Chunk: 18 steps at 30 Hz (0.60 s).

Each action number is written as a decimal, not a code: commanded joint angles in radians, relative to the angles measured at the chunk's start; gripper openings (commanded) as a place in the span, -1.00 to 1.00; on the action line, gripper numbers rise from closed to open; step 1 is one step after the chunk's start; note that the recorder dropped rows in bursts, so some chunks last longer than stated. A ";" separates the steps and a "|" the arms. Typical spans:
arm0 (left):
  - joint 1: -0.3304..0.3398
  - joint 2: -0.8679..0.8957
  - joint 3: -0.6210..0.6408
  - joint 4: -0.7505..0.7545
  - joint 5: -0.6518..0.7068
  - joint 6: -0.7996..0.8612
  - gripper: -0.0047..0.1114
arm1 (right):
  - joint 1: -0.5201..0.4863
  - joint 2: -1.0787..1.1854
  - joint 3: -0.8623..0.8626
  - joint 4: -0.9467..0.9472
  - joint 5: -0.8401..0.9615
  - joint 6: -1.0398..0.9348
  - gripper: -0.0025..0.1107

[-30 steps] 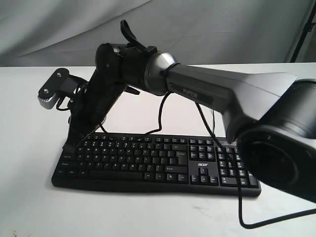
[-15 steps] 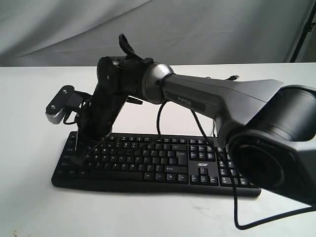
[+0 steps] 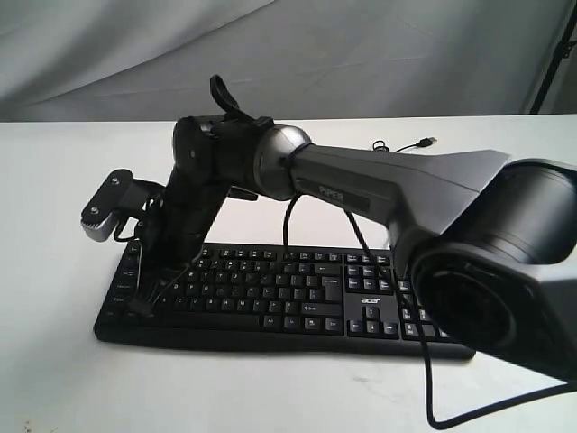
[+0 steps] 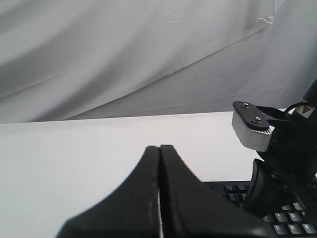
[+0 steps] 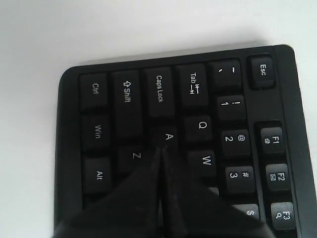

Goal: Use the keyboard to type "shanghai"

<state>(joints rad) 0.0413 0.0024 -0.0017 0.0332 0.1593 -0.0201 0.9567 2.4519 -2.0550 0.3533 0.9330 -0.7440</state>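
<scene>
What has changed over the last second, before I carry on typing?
The right hand came down lower over the left end of the keyboard, and its arm sank with it. Its closed fingertips now sit at the A key. Nothing was taken hold of or let go. The keyboard stayed where it was.

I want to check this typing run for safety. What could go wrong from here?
1. The shut right gripper points at the edge of the A key, close to Z; a small offset may press the wrong key.
2. A loose black cable hangs from the arm over the keyboard and might snag or press keys.
</scene>
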 commanded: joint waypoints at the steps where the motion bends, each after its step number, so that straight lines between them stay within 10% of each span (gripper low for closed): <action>1: -0.006 -0.002 0.002 -0.002 -0.005 -0.003 -0.92 | 0.001 -0.003 0.024 -0.003 -0.028 -0.014 -0.96; 18: -0.006 -0.002 0.002 -0.002 -0.005 -0.003 -0.92 | 0.001 0.006 0.024 -0.003 -0.047 -0.022 -0.96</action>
<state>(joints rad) 0.0413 0.0024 -0.0017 0.0332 0.1593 -0.0201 0.9567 2.4519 -2.0340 0.3533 0.8967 -0.7592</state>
